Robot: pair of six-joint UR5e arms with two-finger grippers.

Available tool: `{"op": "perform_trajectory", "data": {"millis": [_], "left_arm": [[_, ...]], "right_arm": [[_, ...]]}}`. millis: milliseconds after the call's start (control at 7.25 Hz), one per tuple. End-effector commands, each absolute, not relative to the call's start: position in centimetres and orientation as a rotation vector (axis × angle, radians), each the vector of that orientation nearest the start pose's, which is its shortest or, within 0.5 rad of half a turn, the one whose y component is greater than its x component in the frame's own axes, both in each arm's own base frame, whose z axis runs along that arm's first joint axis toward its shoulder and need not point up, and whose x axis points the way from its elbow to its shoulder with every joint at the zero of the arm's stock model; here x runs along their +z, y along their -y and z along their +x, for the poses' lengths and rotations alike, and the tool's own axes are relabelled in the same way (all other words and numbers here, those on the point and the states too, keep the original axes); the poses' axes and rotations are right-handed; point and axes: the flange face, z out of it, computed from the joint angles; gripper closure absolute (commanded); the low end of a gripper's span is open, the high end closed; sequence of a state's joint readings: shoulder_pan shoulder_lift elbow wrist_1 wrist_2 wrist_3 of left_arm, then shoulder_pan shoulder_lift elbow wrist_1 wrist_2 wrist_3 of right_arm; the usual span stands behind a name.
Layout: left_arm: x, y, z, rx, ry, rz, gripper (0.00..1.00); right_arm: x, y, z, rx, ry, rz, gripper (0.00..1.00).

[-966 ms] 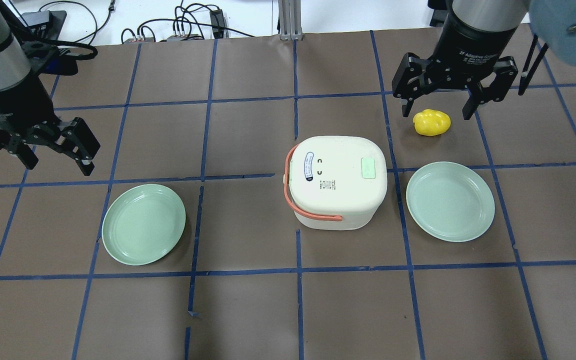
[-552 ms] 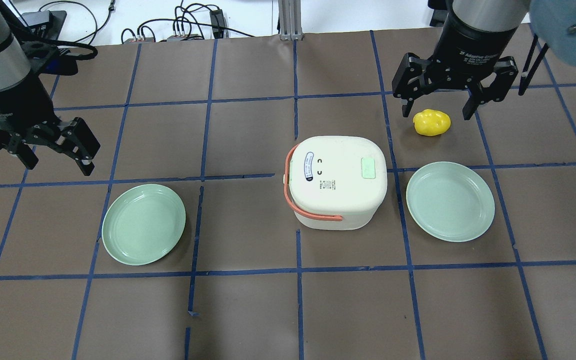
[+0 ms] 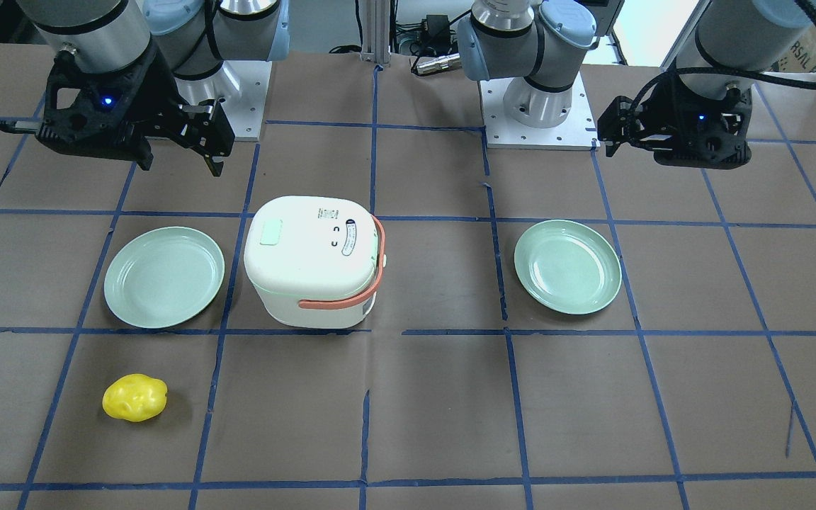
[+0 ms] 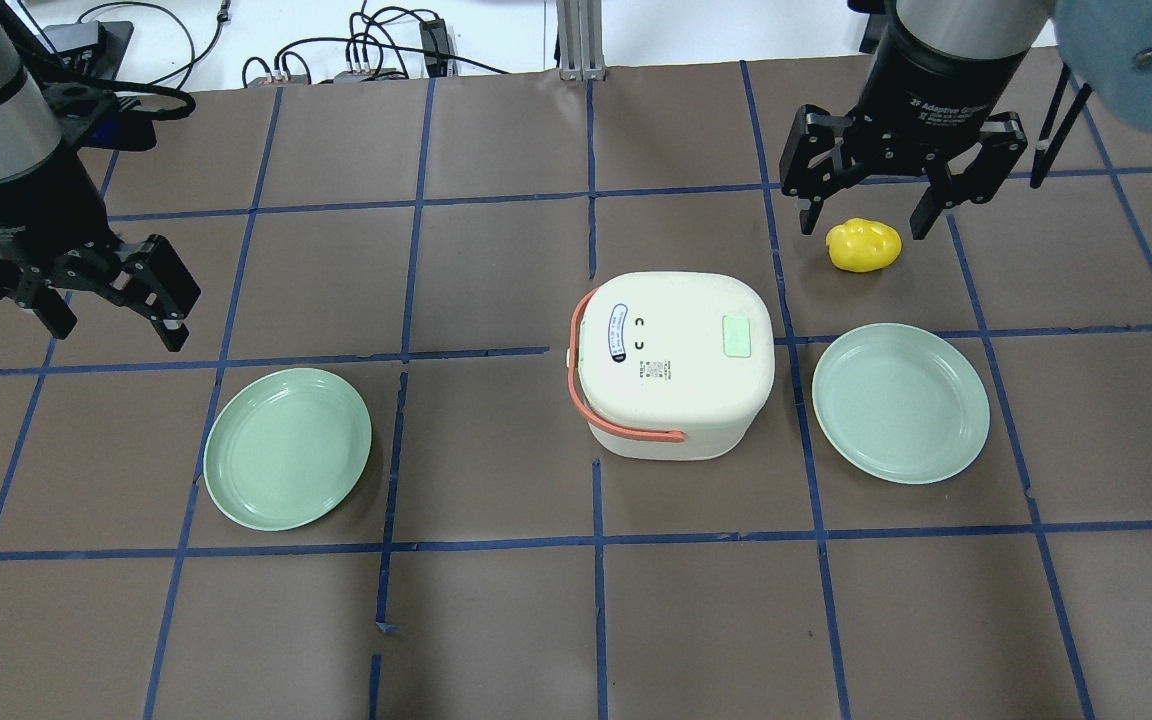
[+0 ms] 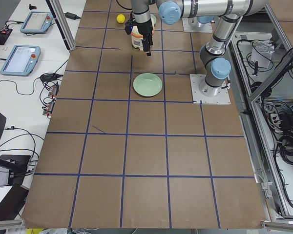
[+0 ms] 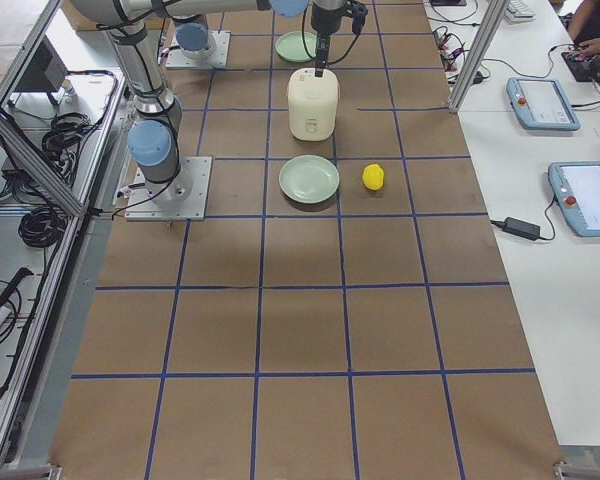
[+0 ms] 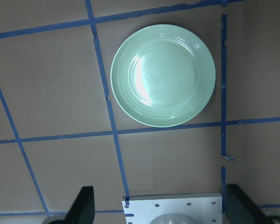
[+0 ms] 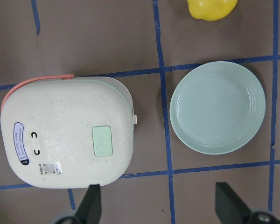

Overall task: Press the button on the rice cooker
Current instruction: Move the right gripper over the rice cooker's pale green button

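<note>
The white rice cooker (image 4: 676, 370) with an orange handle stands mid-table, lid shut. Its pale green button (image 4: 739, 336) is on the lid's right side. The cooker also shows in the front view (image 3: 309, 269) and the right wrist view (image 8: 67, 130), the button too (image 8: 102, 141). My right gripper (image 4: 866, 220) hangs open and empty, high above the table, apart from the cooker; its wrist view looks straight down on the cooker and the right plate. My left gripper (image 4: 118, 335) is open and empty at the far left, above the table.
One green plate (image 4: 287, 448) lies left of the cooker, another green plate (image 4: 901, 402) right of it. A yellow lumpy toy (image 4: 864, 245) lies beyond the right plate. Cables lie past the table's far edge.
My right gripper has barely moved in the overhead view. The left arm, the cooker, the plates and the toy have not moved.
</note>
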State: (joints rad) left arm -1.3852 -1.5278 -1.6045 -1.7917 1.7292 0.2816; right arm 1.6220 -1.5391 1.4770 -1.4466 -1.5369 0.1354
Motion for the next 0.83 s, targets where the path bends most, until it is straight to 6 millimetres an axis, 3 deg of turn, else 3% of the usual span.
{"op": "perform_trajectory", "data": {"millis": [0, 276, 690], "left_arm": [[47.4, 46.5, -3.2, 0.367, -3.011, 0.171, 0.0], [47.4, 46.5, -3.2, 0.367, -3.011, 0.171, 0.0], [47.4, 46.5, -3.2, 0.367, -3.011, 0.171, 0.0]], "right_arm": [[49.2, 48.4, 19.6, 0.16, -3.027, 0.06, 0.72], [46.5, 48.9, 19.7, 0.217, -3.026, 0.04, 0.88], [42.2, 51.4, 19.9, 0.238, -3.025, 0.011, 0.96]]}}
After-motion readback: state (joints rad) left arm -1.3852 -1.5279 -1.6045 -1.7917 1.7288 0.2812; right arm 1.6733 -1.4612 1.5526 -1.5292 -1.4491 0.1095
